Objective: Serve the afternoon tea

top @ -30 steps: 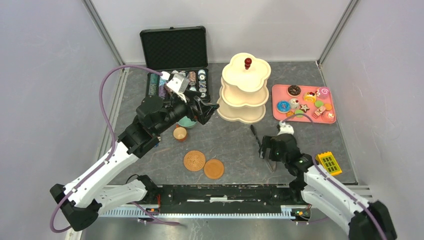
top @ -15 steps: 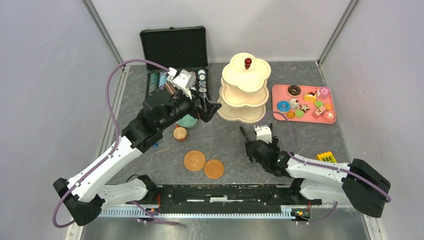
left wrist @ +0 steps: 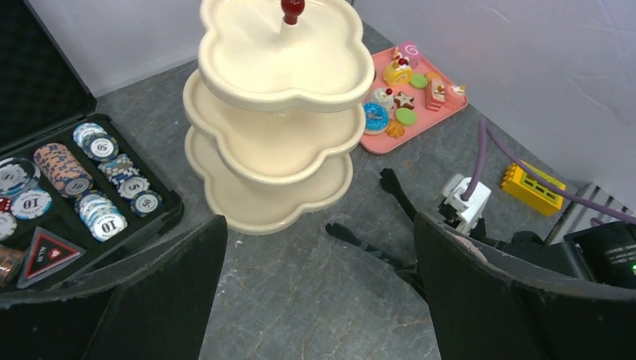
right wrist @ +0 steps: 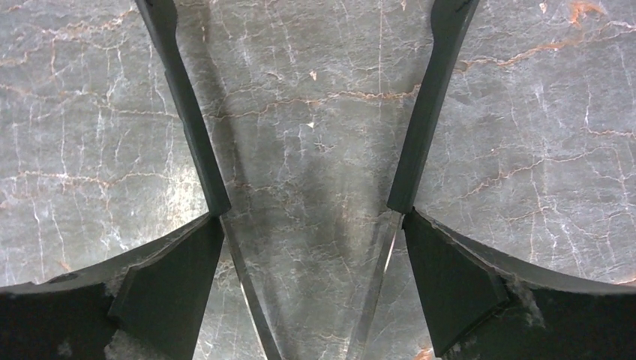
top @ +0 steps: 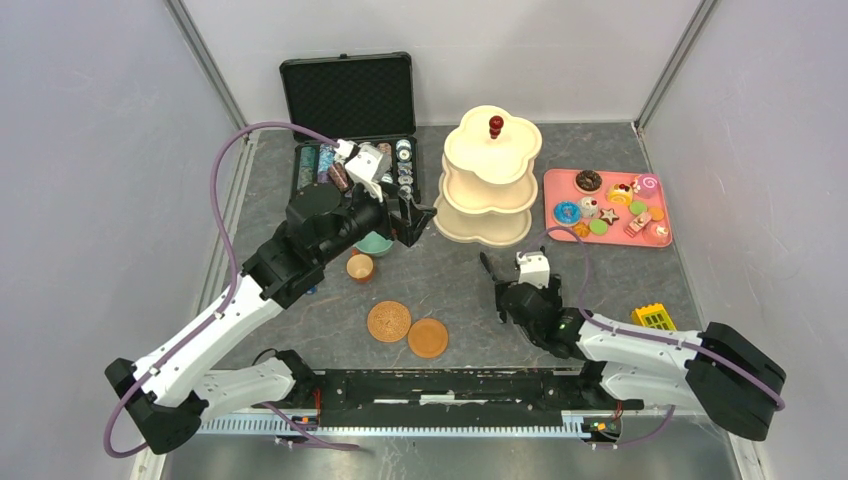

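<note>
1. Two round brown saucers (top: 389,321) (top: 428,338) lie flat on the grey desk (top: 460,270), closest to the arm bases. They sit just beside each other, the left one a little farther back.
2. The right gripper (right wrist: 304,45) is low over the desk to the right of the saucers. Its fingers (left wrist: 391,187) are spread apart with the open tongs between them, and its wrist view shows the two arms of the tongs over the marbled desk there.
3. A yellow toy block (top: 655,318) sits near the right edge, beside the right arm.
4. The smaller brown cup (top: 360,267) stands upright behind the saucers. The teal cup (top: 375,243) is just behind it, partly hidden under the left arm.
5. The left gripper (left wrist: 315,292) hangs above the cups with its fingers (left wrist: 157,300) wide apart and empty, facing the stand.
6. The cream three-tier stand (top: 490,180) stands upright mid-desk, with its red knob (top: 495,125) on top.
7. To the right of the stand, a pink tray (top: 556,192) carries the small toy pastries (top: 610,212).
8. To the left of the stand, an open black case (top: 347,95) holds striped poker chips (left wrist: 105,214), and its lid leans back towards the far wall.
</note>
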You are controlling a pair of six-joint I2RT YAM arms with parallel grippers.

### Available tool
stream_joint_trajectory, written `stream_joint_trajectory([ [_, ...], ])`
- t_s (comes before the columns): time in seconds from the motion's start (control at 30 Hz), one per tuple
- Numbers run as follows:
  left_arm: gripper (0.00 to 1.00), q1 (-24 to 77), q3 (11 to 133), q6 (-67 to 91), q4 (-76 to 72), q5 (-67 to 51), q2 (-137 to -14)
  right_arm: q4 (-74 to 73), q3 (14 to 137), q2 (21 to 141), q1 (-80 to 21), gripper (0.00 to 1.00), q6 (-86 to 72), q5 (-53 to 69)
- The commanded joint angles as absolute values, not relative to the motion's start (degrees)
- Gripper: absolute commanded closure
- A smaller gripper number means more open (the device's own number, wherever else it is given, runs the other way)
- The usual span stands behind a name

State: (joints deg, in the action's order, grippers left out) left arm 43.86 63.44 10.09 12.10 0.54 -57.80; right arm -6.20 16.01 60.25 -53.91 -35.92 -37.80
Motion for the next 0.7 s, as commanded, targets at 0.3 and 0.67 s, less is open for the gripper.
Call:
stream_joint_trajectory([
  [0.3, 0.00, 44.12, 61.00, 6.33, 10.64, 2.29, -55.46, -9.65, 16.16, 63.77, -50.13, 0.22, -39.12, -35.51],
  [0.67, 0.00, 44.11, 60.64, 6.81, 10.31, 1.50, -55.72, -16.18, 21.18, 57.03, -50.13, 0.33, -39.94, -33.07],
])
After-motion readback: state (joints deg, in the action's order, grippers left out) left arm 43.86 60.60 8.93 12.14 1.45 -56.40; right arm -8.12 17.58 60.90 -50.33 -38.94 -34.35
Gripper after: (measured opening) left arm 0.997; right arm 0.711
